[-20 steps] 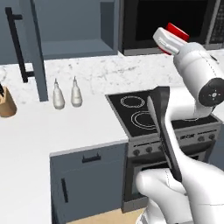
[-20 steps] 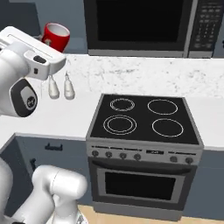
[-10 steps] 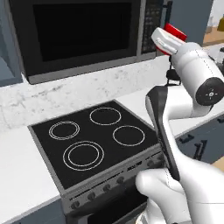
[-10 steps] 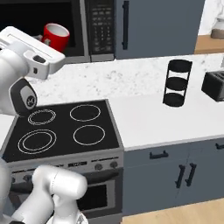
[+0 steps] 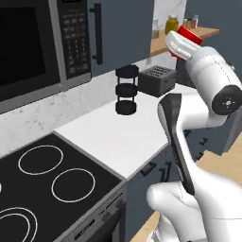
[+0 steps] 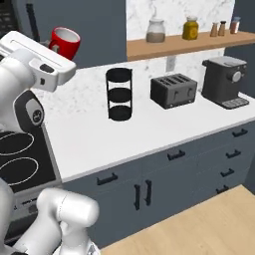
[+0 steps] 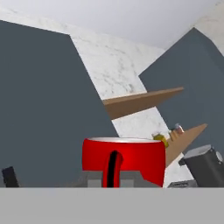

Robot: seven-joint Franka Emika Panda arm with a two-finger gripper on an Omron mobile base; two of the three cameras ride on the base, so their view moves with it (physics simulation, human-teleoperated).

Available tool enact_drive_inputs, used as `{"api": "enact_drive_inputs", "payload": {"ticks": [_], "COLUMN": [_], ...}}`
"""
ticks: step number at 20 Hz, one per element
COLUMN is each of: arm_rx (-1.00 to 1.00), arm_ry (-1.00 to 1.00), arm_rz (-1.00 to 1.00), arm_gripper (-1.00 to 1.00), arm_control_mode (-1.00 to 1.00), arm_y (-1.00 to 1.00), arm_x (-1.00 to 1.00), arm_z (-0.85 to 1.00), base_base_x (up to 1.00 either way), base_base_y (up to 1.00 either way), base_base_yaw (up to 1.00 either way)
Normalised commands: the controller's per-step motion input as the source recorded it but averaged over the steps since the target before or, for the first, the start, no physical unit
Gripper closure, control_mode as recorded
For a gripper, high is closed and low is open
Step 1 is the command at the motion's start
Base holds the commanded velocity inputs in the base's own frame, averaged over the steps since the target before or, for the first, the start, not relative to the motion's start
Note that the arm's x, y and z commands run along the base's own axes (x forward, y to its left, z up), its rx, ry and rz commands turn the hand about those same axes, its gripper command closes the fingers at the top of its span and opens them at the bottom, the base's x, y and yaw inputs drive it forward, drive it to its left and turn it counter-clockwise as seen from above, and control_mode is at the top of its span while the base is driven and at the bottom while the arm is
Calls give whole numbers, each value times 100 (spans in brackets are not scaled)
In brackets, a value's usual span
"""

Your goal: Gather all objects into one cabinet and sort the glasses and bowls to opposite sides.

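Here a white counter is seen running across the middle of the right base view, backed by marbled wall. At the far left of that view the black stove top is cut by the frame edge and partly hidden behind the arm. Left of centre a black three-tier stand is set upright on the counter; right of it a dark toaster lies near the wall, and a grey coffee machine stands at the right edge. Above them a wooden shelf carries a clear jar, a yellow jar and small shakers. Grey drawers with black handles fill the lower right, above a wooden floor.

In the left base view the microwave is cut off at the upper left, and the stove top is cropped at the lower left.

The red cup is held aloft in the upper left of the right base view, and in the upper right of the left base view, clamped by the gripper. In the hand view the red cup sits at bottom centre with its handle seen edge-on at its front; the grey gripper shows below it. The slate-blue cabinet occupies the left of that view.
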Motion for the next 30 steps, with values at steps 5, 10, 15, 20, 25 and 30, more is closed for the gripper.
{"api": "enact_drive_inputs", "payload": {"ticks": [5, 10, 15, 20, 25, 30], "arm_rx": [0, 0, 0, 0, 0, 0], "arm_ry": [0, 0, 0, 0, 0, 0], "arm_rz": [0, 0, 0, 0, 0, 0], "arm_gripper": [100, 100, 100, 100, 100, 100], "arm_control_mode": [100, 100, 100, 100, 100, 100], "arm_y": [0, 0, 0, 0, 0, 0], "arm_x": [0, 0, 0, 0, 0, 0], "arm_z": [0, 0, 0, 0, 0, 0], "base_base_x": [56, -14, 0, 10, 40, 72], "base_base_y": [-77, -93, -91, -97, -97, -72], "base_base_yaw": [-41, -37, -39, -49, -54, -62]}}
